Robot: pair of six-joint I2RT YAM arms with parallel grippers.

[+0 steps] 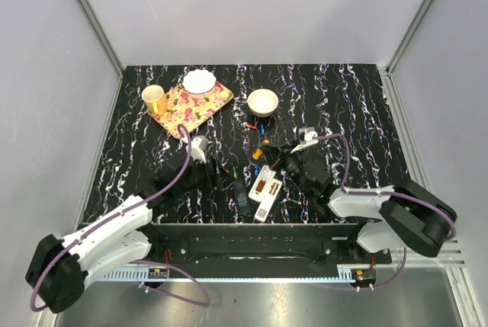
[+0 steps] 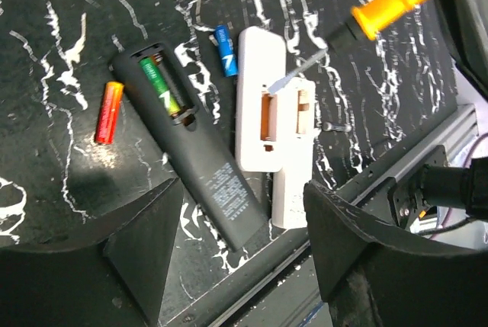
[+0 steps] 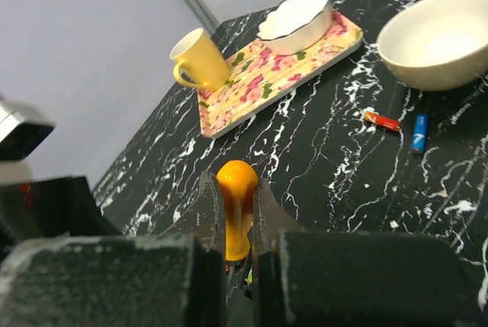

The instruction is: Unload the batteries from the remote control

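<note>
A black remote [image 2: 200, 165] lies face down, its battery bay uncovered and a green battery [image 2: 162, 88] still in it. On the table next to it lie a red-orange battery [image 2: 108, 112] and a blue battery [image 2: 224, 40]. Two white remotes lie to its right with their bays open. My left gripper [image 2: 240, 262] hovers open above the remotes, holding nothing. My right gripper [image 3: 237, 199] is shut on an orange-handled screwdriver [image 3: 238, 203], whose tip [image 2: 276, 83] is in the air above the white remotes. A red battery [image 3: 380, 120] and another blue one [image 3: 418, 133] lie near a bowl.
A cream bowl [image 3: 438, 37] stands at the back. A floral tray [image 3: 267, 75] carries a yellow mug [image 3: 200, 60] and a white scalloped dish [image 3: 296, 16]. The table's metal front rail [image 2: 381, 182] runs just in front of the remotes' near ends.
</note>
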